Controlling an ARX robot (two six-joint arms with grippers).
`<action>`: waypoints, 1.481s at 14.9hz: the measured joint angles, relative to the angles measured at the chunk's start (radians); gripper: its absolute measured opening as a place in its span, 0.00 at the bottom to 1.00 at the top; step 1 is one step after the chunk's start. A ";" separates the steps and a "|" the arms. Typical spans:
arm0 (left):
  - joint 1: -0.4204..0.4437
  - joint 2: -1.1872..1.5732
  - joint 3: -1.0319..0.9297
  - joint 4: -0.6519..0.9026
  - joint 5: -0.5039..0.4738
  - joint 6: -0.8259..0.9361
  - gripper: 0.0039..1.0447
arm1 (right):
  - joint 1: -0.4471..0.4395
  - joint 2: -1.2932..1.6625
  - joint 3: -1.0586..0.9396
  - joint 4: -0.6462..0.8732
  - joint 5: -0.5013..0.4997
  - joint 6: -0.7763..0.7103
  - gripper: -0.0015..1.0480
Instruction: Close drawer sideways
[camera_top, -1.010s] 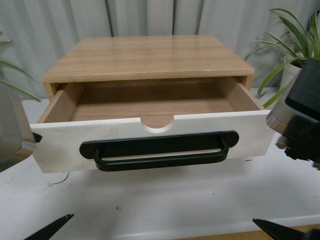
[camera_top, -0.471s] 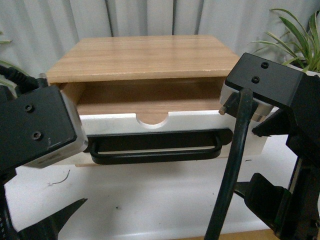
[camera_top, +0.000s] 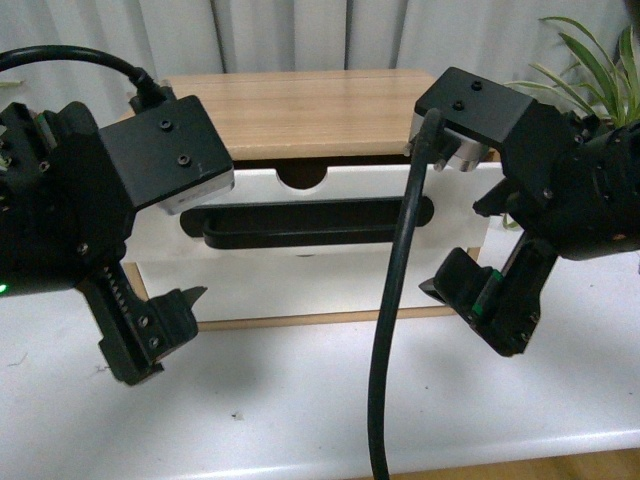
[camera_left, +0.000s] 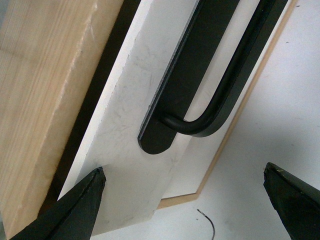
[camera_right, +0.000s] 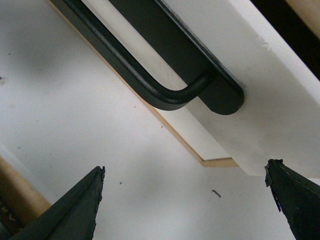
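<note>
Rigid, light wooden drawer should slide easily; press its white front, just ahead of the left gripper and right gripper, both spread and empty

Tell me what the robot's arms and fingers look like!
The left arm and right arm are chunky black boxes with small screws and silver-edged blocks on top. A thick black cable hangs from the right one. The fingers are black, pointed triangles. A tiny green light shows on the right arm.
</note>
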 joint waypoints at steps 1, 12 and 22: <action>0.000 0.037 0.038 0.001 -0.016 0.005 0.94 | -0.005 0.037 0.039 0.001 0.001 0.003 0.94; 0.027 -0.356 -0.234 0.064 0.068 -0.183 0.94 | -0.027 -0.316 -0.288 0.225 0.012 0.140 0.94; 0.362 -1.408 -0.666 -0.375 0.115 -0.785 0.94 | -0.011 -1.225 -0.796 0.081 0.395 0.532 0.94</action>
